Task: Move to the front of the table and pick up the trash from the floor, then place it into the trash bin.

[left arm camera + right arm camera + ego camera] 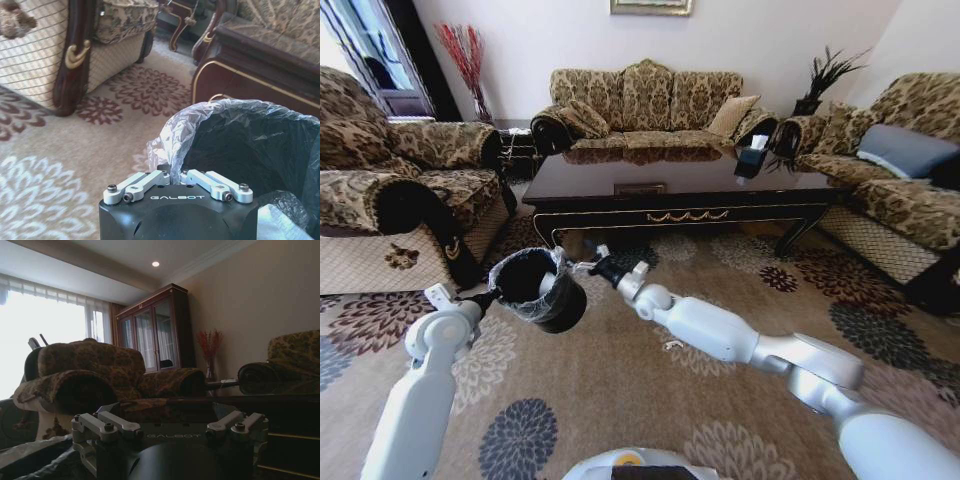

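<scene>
My left gripper (pixel 492 295) is shut on the rim of the trash bin (pixel 538 290), a small black bin with a clear bag liner, and holds it tilted above the carpet. In the left wrist view the gripper (pixel 176 176) pinches the liner at the edge of the bin (pixel 250 145). My right gripper (pixel 592 266) is at the bin's far rim with its jaws spread open. A small pale scrap of trash (pixel 672 345) lies on the carpet under the right forearm. The dark glossy table (pixel 680 190) stands just beyond.
Patterned sofas stand behind the table (pixel 640 105), to the left (pixel 400 180) and to the right (pixel 900 170). A tissue box (pixel 752 158) sits on the tabletop. Flowered carpet (pixel 740 290) lies open in front of the table.
</scene>
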`<state>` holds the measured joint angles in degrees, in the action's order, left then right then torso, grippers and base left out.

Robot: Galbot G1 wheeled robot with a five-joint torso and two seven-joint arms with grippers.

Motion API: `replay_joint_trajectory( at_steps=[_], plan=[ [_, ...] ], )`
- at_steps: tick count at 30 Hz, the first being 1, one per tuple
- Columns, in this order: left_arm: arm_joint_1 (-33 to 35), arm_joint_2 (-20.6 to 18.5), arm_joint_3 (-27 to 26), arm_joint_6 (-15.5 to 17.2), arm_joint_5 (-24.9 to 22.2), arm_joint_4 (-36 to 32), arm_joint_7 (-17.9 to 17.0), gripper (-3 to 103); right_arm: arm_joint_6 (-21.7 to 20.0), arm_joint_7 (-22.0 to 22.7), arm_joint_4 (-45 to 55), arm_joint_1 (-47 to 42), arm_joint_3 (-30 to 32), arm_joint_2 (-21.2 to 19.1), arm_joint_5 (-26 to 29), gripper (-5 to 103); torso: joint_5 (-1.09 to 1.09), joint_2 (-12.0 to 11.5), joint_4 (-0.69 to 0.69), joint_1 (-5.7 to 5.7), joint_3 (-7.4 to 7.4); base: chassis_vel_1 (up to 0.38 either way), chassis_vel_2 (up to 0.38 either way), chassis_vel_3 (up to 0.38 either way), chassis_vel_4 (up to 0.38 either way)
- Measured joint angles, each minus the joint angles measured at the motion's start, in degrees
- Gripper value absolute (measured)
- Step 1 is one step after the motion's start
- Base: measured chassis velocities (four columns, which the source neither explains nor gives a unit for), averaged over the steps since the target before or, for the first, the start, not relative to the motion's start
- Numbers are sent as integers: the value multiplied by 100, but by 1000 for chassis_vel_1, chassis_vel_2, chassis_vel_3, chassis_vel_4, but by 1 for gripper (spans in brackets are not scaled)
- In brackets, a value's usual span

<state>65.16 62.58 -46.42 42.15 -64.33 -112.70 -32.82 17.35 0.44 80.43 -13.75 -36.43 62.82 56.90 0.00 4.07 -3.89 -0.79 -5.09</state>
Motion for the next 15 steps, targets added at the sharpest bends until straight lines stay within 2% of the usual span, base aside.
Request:
replay_joint_trajectory(
  at_steps=[1,4,8,10,11,15],
  plan=[
    [0,0,0,0,0,0,0,4,0,0,0,0,0,0,0,100,0,0,0,0,0,0,0,0,0],
    [250,1,-141,0,25,-90,26,4,-605,779,-255,-395,464,-163,-381,100,1,0,-1,0,0,0,0,0,0],
    [431,22,-258,-1,24,-160,34,4,-1032,1271,-498,-902,864,-215,-469,100,2,0,0,0,0,0,0,0,0],
    [478,46,-272,-1,24,-169,8,4,-1499,1815,-607,-1306,1148,-332,-561,100,2,0,3,0,0,0,0,0,0],
    [488,56,-263,-1,29,-169,-2,4,-1673,1986,-659,-1471,1279,-386,-678,100,1,0,-1,0,0,0,0,0,0],
    [580,91,-261,-3,38,-201,-2,4,-1922,2110,-800,-1841,1590,-419,-1024,100,1,0,-4,0,0,0,0,0,0]
  ],
)
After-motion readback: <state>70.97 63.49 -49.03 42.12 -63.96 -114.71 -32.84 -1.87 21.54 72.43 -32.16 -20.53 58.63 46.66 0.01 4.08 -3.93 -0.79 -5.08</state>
